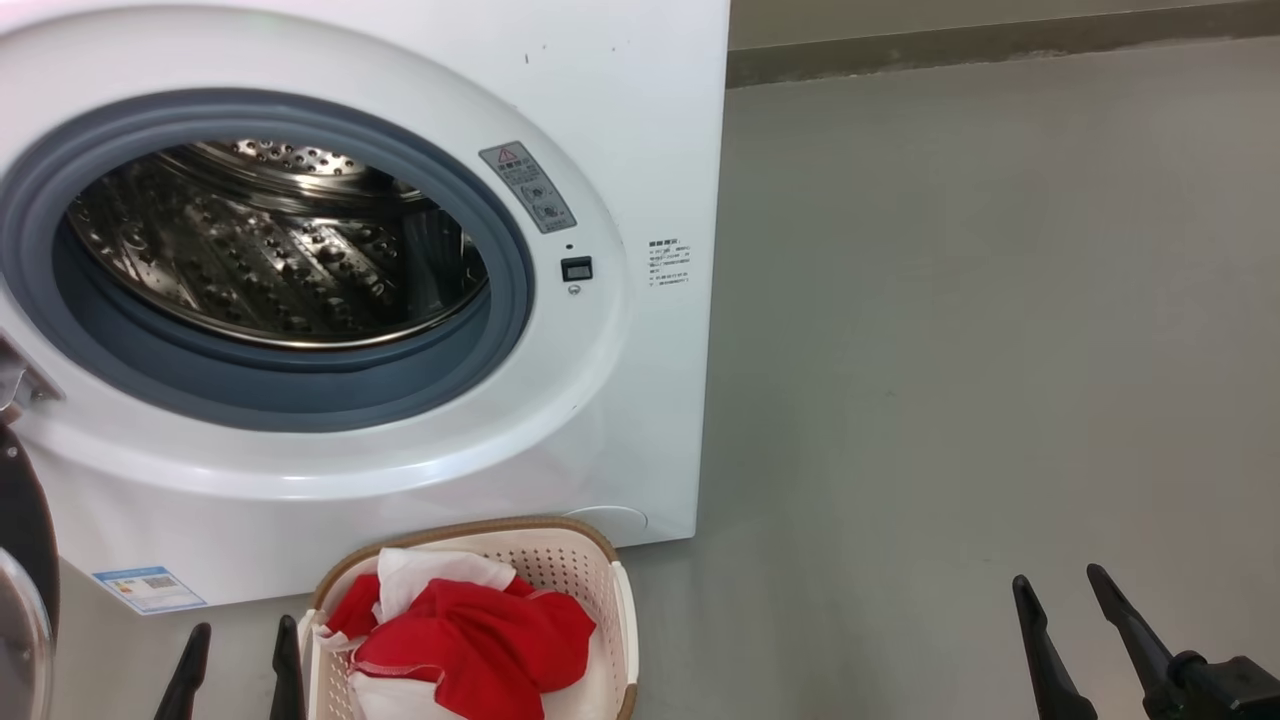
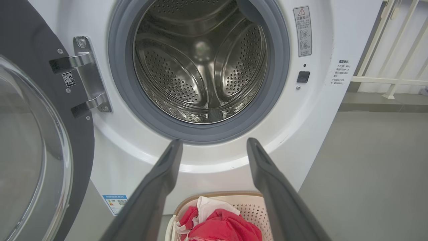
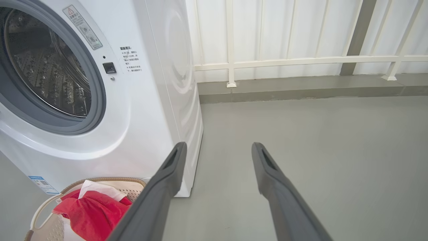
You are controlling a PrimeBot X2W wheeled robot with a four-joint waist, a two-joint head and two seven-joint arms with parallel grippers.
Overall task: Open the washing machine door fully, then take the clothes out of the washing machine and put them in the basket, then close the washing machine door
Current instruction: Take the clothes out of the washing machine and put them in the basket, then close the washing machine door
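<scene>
The white washing machine (image 1: pixel 620 110) stands with its round mouth uncovered, and the steel drum (image 2: pixel 200 63) inside holds nothing I can see. Its door (image 2: pixel 30 140), black-rimmed with a clear bowl window, hangs swung out to the left on its hinge. Red and white clothes (image 1: pixel 470 640) lie piled in the cream basket (image 1: pixel 570 550) on the floor before the machine. My left gripper (image 1: pixel 243 642) is open just left of the basket, fingers empty. My right gripper (image 1: pixel 1060 585) is open too, over bare floor far to the right. In the left wrist view my left gripper (image 2: pixel 214 144) points at the machine's front below the drum.
Grey floor (image 1: pixel 1000 350) spreads to the right of the machine. A low kerb and a white railing (image 3: pixel 301 62) run along the back. The open door's edge (image 1: pixel 20 540) stands close to my left gripper.
</scene>
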